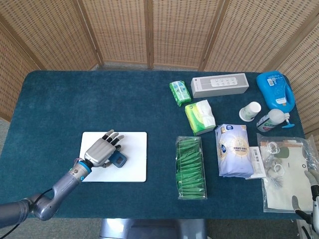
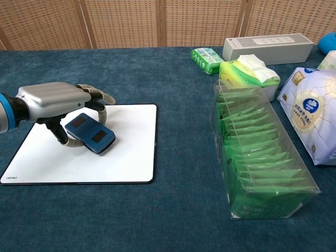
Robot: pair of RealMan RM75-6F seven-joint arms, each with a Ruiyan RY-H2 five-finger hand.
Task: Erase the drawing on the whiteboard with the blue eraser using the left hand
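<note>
The whiteboard (image 1: pixel 130 159) serves as the reference landmark; it lies flat on the dark teal table (image 1: pixel 60 104), in the near-left part of the surface. Its writing surface appears plain white in both views; no drawing can be made out on it.

The left hand (image 1: pixel 103 148) is positioned over the left half of the whiteboard, with its forearm entering across the board's near-left corner. The hand grips the blue eraser (image 2: pixel 90 133) between the thumb below and the fingers (image 2: pixel 94 94) curled over the top. In the chest view, the eraser is tilted, with its lower right end touching the board at about mid-height.

The right half of the whiteboard is uncovered up to its right edge. Bare table borders the board on the far side and to the left. Between the board's right edge and the clear box of green packets (image 1: pixel 190 167) there is a strip of open table; the box stands parallel to that edge.

Further right of the whiteboard lie a blue-and-white pouch (image 1: pixel 233 150) and a clear bag of small parts (image 1: pixel 284 172). Beyond the box, on the far side, are a green tissue pack (image 1: pixel 200 116) and a long white box (image 1: pixel 220 85).

The right hand (image 1: pixel 313 199) shows only partly at the far right frame edge, well apart from the whiteboard; its fingers are spread.
</note>
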